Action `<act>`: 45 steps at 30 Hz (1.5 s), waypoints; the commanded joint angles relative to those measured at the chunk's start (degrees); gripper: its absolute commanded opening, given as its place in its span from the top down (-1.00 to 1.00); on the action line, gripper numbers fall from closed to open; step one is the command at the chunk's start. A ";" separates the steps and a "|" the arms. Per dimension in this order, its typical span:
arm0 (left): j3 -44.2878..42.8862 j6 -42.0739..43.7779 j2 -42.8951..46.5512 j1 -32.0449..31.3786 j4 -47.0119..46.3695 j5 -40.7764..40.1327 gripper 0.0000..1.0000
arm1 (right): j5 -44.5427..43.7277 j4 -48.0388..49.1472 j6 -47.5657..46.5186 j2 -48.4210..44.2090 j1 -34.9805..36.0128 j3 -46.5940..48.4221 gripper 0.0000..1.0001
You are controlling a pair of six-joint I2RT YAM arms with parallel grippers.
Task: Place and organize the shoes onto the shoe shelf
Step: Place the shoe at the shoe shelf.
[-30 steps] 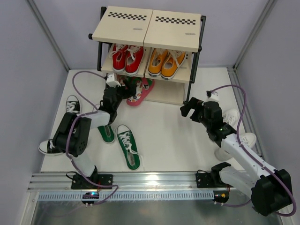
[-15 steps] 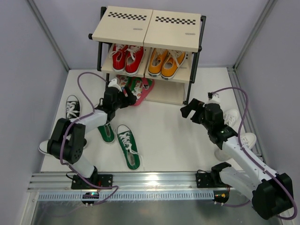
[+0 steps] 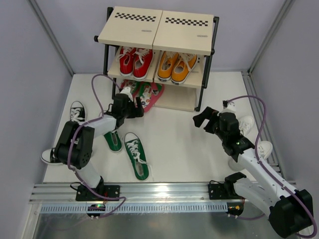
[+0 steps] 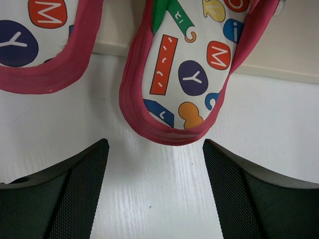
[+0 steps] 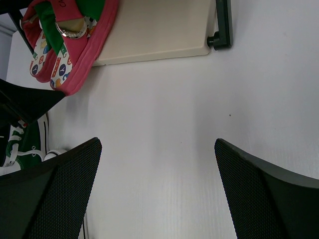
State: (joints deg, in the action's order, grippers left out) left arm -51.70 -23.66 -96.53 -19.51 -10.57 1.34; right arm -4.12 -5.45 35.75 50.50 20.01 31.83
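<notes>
Bird's-eye on the white worktop here. Got the three-tier shoe shelf of pale beige boards on a black frame standing at 12 o'clock, with a red lace-up pair and an orange lace-up pair filling the middle tier.

Found the pink, colourfully patterned flip-flops at the 9 o'clock end of the bottom board, toes up on the board, heels hanging off toward the worktop. Half shelved, basically, and lying at a slant.

Pretty much explains the left hand: sitting just at 6 o'clock of those heels, spread wide, gripping nothing. Lined up with one pink heel right ahead of the fingertips, close but apart. Reads like setup for a pinch or a shove to get the pair fully onto the board and squared up. Worth watching for a soft sole buckling or skating sideways instead of going in.

Spotted the right hand near 3 o'clock, fully open and empty too, hovering over bare worktop and facing the shelf. Guessing out of the left arm's way on purpose, and handy for the small plain white shoes lying beside that arm around 4 o'clock.

Plenty left otherwise: green white-laced canvas sneakers at 7 o'clock, black white-laced canvas sneakers at 9 o'clock and well apart from each other. None of those shelved yet.
</notes>
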 commanded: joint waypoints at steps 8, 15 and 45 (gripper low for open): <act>-2.44 10.47 -1.12 -0.09 -4.72 3.49 -0.61 | -0.81 2.55 -0.06 1.09 -0.23 0.33 -0.99; -4.10 12.50 -2.25 -0.09 -6.74 5.59 -0.62 | -0.10 3.43 0.29 2.85 -0.15 0.68 -0.99; -4.90 5.21 -10.34 -0.09 -14.13 2.54 -0.10 | 0.78 4.93 0.55 7.07 -0.23 3.23 -0.99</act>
State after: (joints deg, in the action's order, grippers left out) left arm -57.08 -15.46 -106.04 -19.42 -21.69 7.33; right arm -3.01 -3.73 36.14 57.43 20.01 32.38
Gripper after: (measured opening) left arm 0.725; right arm 0.994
